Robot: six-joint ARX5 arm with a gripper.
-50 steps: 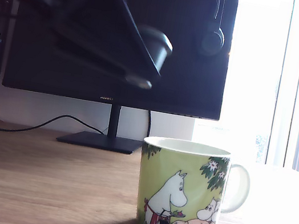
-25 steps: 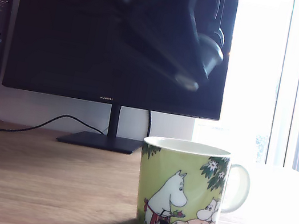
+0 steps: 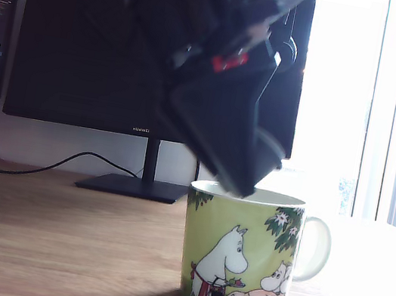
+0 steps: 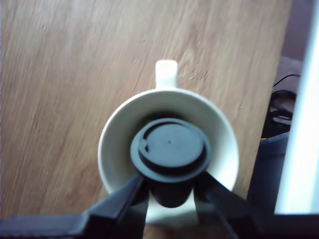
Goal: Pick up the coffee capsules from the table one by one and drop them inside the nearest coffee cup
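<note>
In the wrist view, my gripper [image 4: 169, 188] is shut on a dark grey coffee capsule [image 4: 169, 148], directly above the white inside of the coffee cup [image 4: 219, 144]. The capsule's round flanged face points at the camera, and the cup's white handle [image 4: 166, 69] points away from the gripper. In the exterior view, the green cartoon-patterned cup [image 3: 240, 255] stands on the brown wood-grain table [image 3: 50, 245]. The dark gripper [image 3: 241, 185] hangs tilted with its tip just above the cup's rim. The capsule cannot be made out in that dark shape.
A black monitor [image 3: 86, 44] on a stand [image 3: 134, 185] fills the back, with a cable [image 3: 49, 164] trailing to the exterior view's left. A bright window [image 3: 388, 112] is at the right. Past the table edge, the wrist view shows a dark blue box [image 4: 269, 169] and cables.
The arm has swung from the exterior view's upper left to the right and down, carrying the capsule. It now hangs right over the cup's mouth. The cup has not moved.
</note>
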